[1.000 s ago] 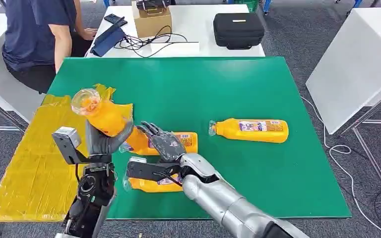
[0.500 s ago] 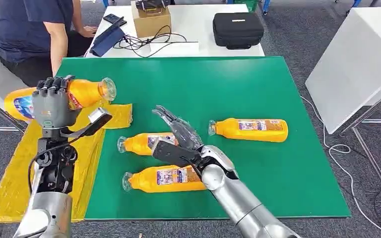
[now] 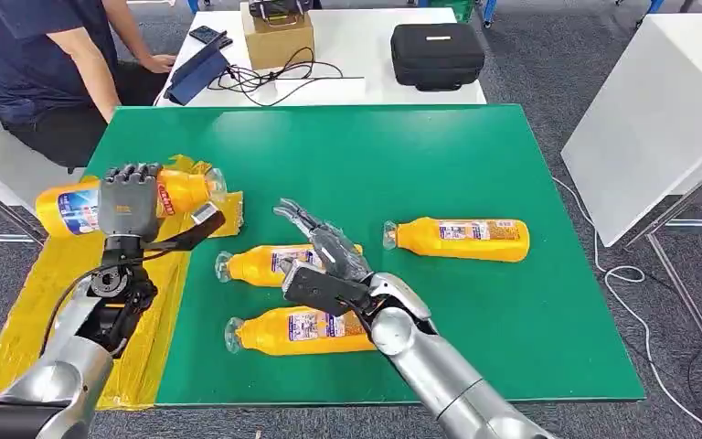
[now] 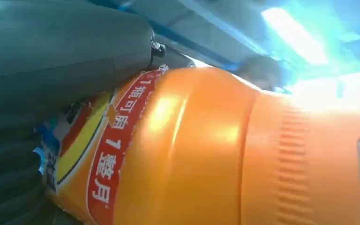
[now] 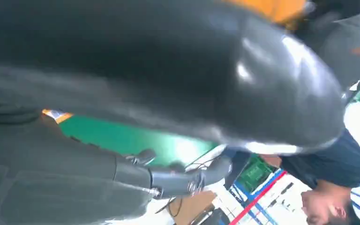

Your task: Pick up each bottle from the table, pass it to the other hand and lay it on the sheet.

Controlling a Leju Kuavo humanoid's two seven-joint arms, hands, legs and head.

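Our left hand (image 3: 129, 201) has its fingers wrapped around a bottle (image 3: 66, 207), held sideways above the yellow sheet (image 3: 46, 302). Our right hand (image 3: 329, 256) holds nothing, fingers spread above three bottles (image 3: 462, 240) lying on the green table (image 3: 402, 155). A cardboard box (image 3: 279, 37) sits on the white table behind, contents unclear.

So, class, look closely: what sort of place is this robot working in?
Probably a robotics lab or test room: a green-topped table, a person seated by a white desk with cables and a black case, grey carpet.
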